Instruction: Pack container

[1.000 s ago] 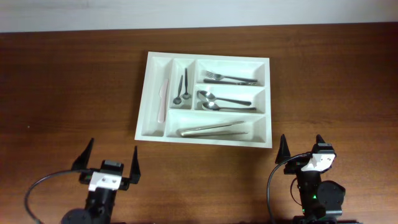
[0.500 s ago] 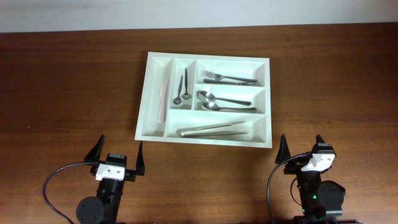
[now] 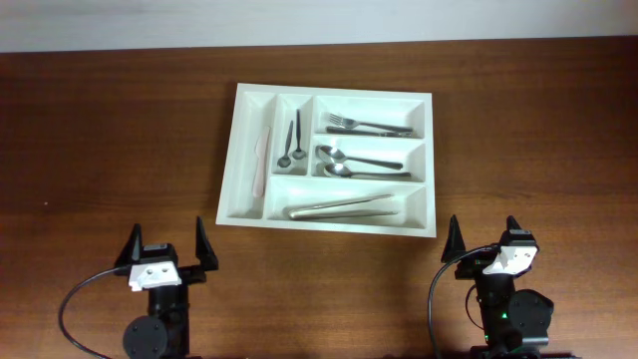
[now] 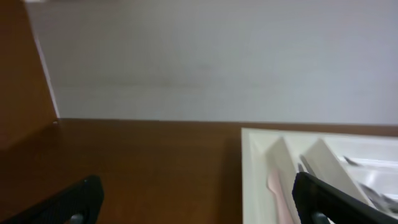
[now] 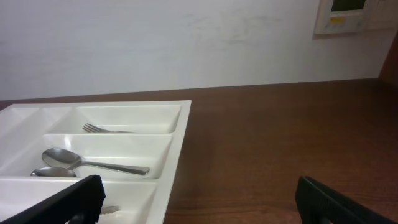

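Observation:
The container is a white five-compartment tray lying at the table's middle back. It holds a pink knife, small dark spoons, forks, two spoons and long pale pieces. My left gripper stands open near the front edge, just short of the tray's front left corner, holding nothing. My right gripper is open and empty off the tray's front right corner. The left wrist view has the tray's left end by the right finger; the right wrist view has its right end.
The brown wooden table runs bare to the left and right of the tray. A light wall rises behind its far edge, with a small wall panel at the upper right. A brown upright surface stands far left.
My left gripper swung right and forward toward the tray, then back to the left. The right arm and the tray's contents have not moved.

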`<control>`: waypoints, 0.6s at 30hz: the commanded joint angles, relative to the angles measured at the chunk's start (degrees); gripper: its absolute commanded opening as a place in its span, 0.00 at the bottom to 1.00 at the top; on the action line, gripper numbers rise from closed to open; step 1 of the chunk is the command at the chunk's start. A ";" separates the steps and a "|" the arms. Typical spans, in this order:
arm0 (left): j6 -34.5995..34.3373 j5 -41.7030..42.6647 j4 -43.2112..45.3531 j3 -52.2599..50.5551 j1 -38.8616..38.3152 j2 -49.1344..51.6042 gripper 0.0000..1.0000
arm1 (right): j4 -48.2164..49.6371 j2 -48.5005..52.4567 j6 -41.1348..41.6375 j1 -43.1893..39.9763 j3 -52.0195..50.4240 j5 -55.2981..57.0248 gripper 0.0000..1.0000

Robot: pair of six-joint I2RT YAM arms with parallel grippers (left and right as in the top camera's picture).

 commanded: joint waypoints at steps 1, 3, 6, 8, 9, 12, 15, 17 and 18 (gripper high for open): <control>-3.13 -2.64 0.52 -1.49 -0.22 -0.52 0.99 | -0.33 -0.33 0.46 0.35 -0.28 0.50 0.99; -3.61 -2.60 0.55 -1.49 -0.22 -0.52 0.99 | -0.33 -0.33 0.46 0.35 -0.28 0.50 0.99; -3.56 -2.62 0.24 -1.46 -0.22 -0.52 0.99 | -0.33 -0.33 0.46 0.35 -0.28 0.50 0.99; -3.56 -2.62 -0.98 -1.46 -0.22 -0.52 0.99 | -0.33 -0.33 0.46 0.35 -0.28 0.50 0.99; -3.56 -2.62 -2.10 -1.46 -0.22 -0.52 0.99 | -0.33 -0.33 0.46 0.35 -0.28 0.50 0.99; -3.54 -2.58 -6.45 -1.46 -0.22 -0.46 0.99 | -0.35 -0.33 0.46 0.35 -0.28 0.50 0.99; -3.54 -2.62 -6.43 -1.46 -0.22 -0.48 0.99 | -0.33 -0.33 0.46 0.35 -0.28 0.50 0.99; -3.54 -2.62 -6.45 -1.46 -0.22 -0.46 0.99 | -0.33 -0.33 0.46 0.35 -0.28 0.50 0.99; -3.54 -2.62 -6.45 -1.46 -0.22 -0.46 0.99 | -0.33 -0.33 0.46 0.35 -0.28 0.50 0.99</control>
